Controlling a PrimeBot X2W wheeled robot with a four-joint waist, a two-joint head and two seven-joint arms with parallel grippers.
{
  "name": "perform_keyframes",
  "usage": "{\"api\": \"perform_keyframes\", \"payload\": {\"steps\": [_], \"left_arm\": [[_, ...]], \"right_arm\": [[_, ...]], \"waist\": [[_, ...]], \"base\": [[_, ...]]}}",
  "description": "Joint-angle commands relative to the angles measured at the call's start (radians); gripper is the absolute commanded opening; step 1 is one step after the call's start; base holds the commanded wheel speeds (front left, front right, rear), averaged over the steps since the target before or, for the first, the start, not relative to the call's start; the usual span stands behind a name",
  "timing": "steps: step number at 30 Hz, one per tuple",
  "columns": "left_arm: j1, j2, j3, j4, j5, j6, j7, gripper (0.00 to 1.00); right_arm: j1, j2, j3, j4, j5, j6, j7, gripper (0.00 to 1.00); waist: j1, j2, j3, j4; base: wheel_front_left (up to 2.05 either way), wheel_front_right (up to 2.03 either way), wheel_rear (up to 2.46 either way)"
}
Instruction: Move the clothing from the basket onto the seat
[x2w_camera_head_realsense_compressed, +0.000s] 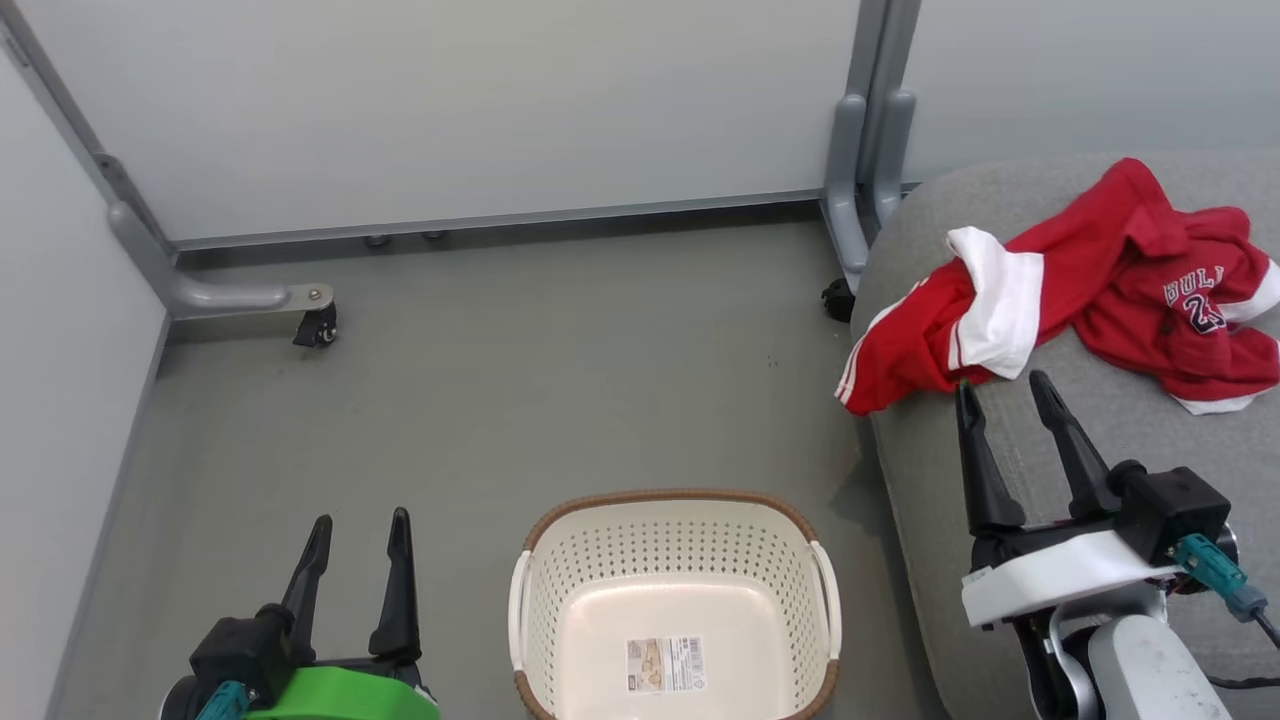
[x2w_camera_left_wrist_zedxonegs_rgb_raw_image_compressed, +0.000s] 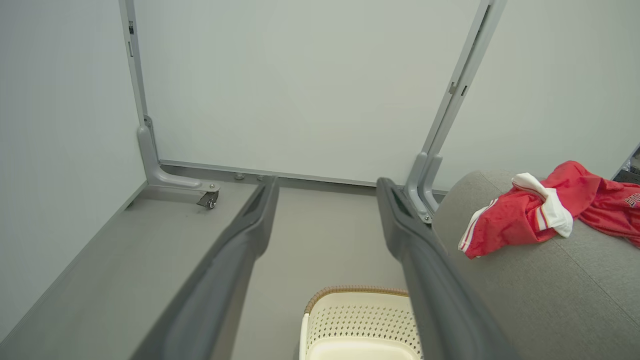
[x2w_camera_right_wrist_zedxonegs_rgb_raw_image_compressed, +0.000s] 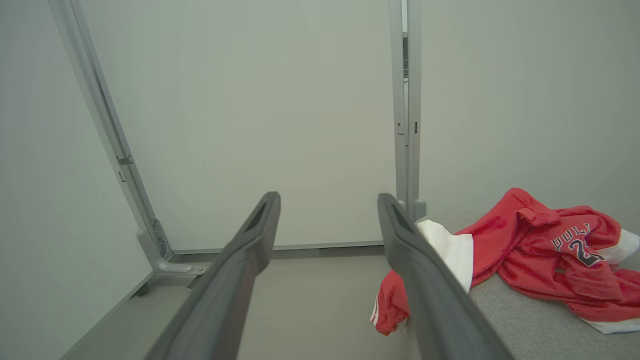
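Both red garments lie on the grey seat (x2w_camera_head_realsense_compressed: 1000, 470) at the right. The jersey lettered "BULLS 23" (x2w_camera_head_realsense_compressed: 1180, 300) is crumpled at the far right; the garment with white band and stripes (x2w_camera_head_realsense_compressed: 930, 330) hangs partly over the seat's left edge. In the wrist views I see the striped garment (x2w_camera_left_wrist_zedxonegs_rgb_raw_image_compressed: 510, 225) and the jersey (x2w_camera_right_wrist_zedxonegs_rgb_raw_image_compressed: 565, 255) on the seat (x2w_camera_right_wrist_zedxonegs_rgb_raw_image_compressed: 540, 320). The white basket (x2w_camera_head_realsense_compressed: 675, 600) stands on the floor with just a label inside. My right gripper (x2w_camera_head_realsense_compressed: 1007, 393) is open just short of the striped garment. My left gripper (x2w_camera_head_realsense_compressed: 361, 523) is open left of the basket.
Pale partition walls close the space at the back and left, with grey posts and caster feet (x2w_camera_head_realsense_compressed: 315, 325) on the floor. A grey post base (x2w_camera_head_realsense_compressed: 850, 220) stands beside the seat's far left corner. Grey floor (x2w_camera_head_realsense_compressed: 560, 380) lies between the basket and the back wall.
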Motion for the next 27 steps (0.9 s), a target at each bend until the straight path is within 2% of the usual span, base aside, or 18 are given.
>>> {"api": "perform_keyframes", "payload": {"steps": [1, 8, 16, 22, 27], "left_arm": [[0.017, 0.003, 0.001, 0.002, 0.003, 0.005, 0.000, 1.00], [0.026, 0.003, 0.007, -0.002, -0.001, 0.021, 0.000, 1.00], [0.031, 0.003, 0.007, 0.001, 0.006, 0.026, 0.000, 1.00], [0.034, 0.004, -0.005, 0.021, -0.004, 0.003, 0.000, 1.00], [0.029, 0.003, -0.004, 0.020, 0.021, 0.012, 0.000, 1.00]], "right_arm": [[0.014, 0.006, 0.001, 0.010, -0.008, -0.002, 0.000, 1.00], [0.027, 0.021, 0.004, 0.045, -0.025, -0.002, 0.000, 1.00], [0.026, 0.028, 0.008, 0.056, -0.030, -0.002, 0.000, 1.00], [0.029, 0.025, 0.010, 0.063, -0.026, -0.002, 0.000, 1.00], [0.019, 0.021, 0.010, 0.065, -0.033, -0.002, 0.000, 1.00]], "waist": [[0.0001, 0.0000, -0.021, 0.046], [0.0001, 0.0000, -0.029, 0.077], [0.0001, 0.0000, -0.033, 0.082], [0.0001, 0.0000, -0.037, 0.081], [0.0001, 0.0000, -0.033, 0.080]], "base": [[0.00, 0.00, 0.00], [0.00, 0.00, 0.00], [0.00, 0.00, 0.00], [0.00, 0.00, 0.00], [0.00, 0.00, 0.00]]}}
